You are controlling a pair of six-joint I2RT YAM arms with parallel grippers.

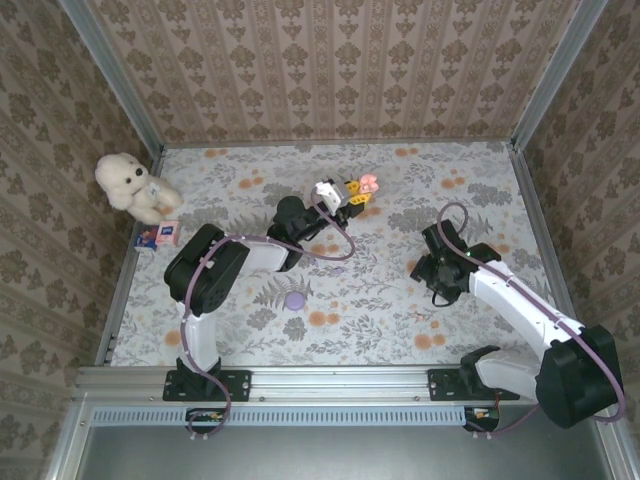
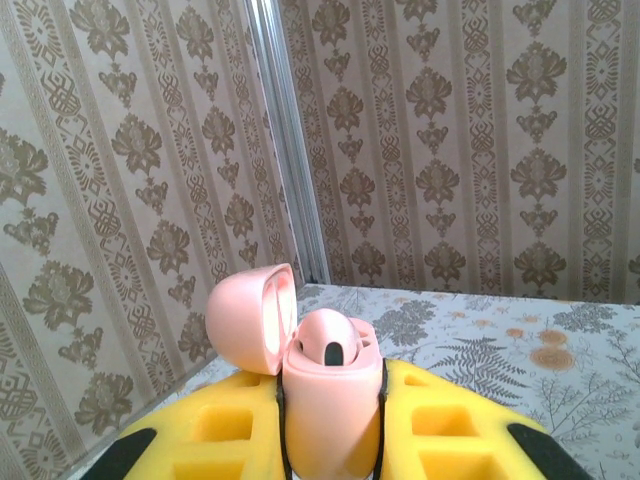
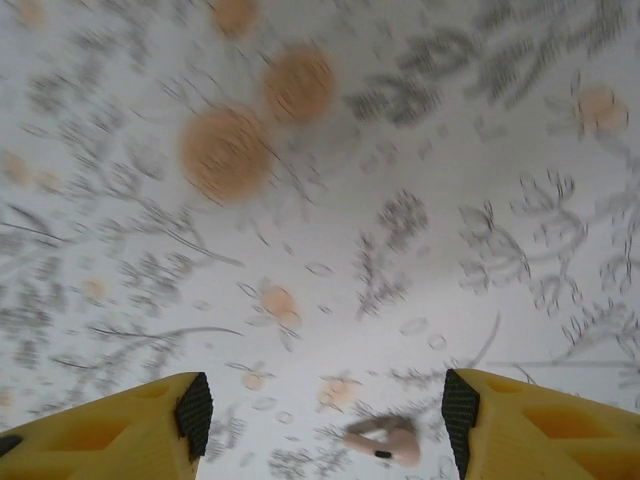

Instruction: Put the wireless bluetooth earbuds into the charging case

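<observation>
- L arm is reaching out to the far middle of the tabletop (image 1: 400,330). The left fingers (image 2: 490,450) are clamped on the pink charging case (image 2: 330,400), one yellow finger on each side, case upright.
- The lid (image 2: 250,318) is flipped open and hangs off to the left in my L wrist cam. I can see one earbud with a dark mark sitting in the top of the case body.
- R side: the right fingers (image 3: 540,420) are spread wide, gripping nothing, pointing down at the floral cloth.
- The other pinkish earbud (image 3: 385,440) is lying on the cloth between them, nearer the finger on the right of the R wrist cam. As far as I can tell it's touching neither finger, but the pic's blurry.
- On the top cam the R wrist sits right of centre, well apart from the case up at the L arm's tip.
- There's a round lilac disc (image 1: 295,299) on the cloth near the middle, just beside the L arm's elbow. Can't tell what it is from up here.
- A plush bear (image 1: 130,187) is in the far-left corner, w/ a small box (image 1: 158,235) just in front of it.
</observation>
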